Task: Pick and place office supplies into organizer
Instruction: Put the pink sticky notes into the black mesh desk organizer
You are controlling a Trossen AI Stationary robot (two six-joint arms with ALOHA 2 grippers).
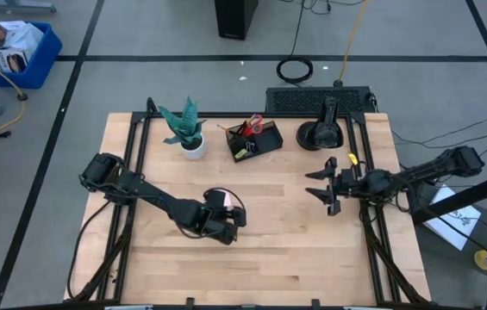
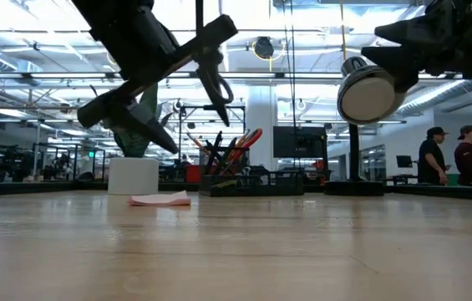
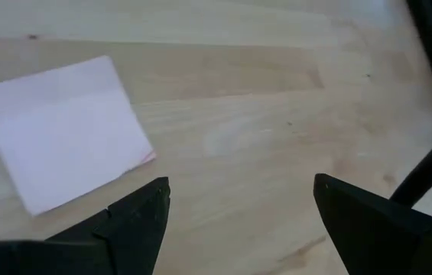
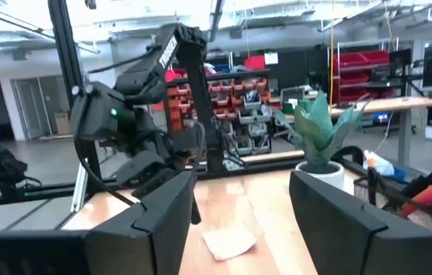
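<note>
Left claw (image 1: 233,226) hangs spread wide just over the pink sticky-note pad (image 1: 218,199), mid-desk (image 1: 295,250). Right claw (image 1: 327,186) waits spread and empty off by the right edge. Organizer (image 1: 255,139) sits at the back beside the plant (image 1: 187,127).

No readable text, label, brand or number shows in any view; the left arm's (image 4: 171,47) lettering is too blurred.

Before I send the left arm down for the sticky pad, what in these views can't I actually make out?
- Pink sticky-note pad: in the high view, the left gripper hides part of it; in the left wrist view one corner is cut off by the picture's edge.
- Organizer: its contents are too small to sort in the high view; in the low view they overlap, so compartments can't be told.
- Right gripper: hangs open, nothing between its fingers.
</note>
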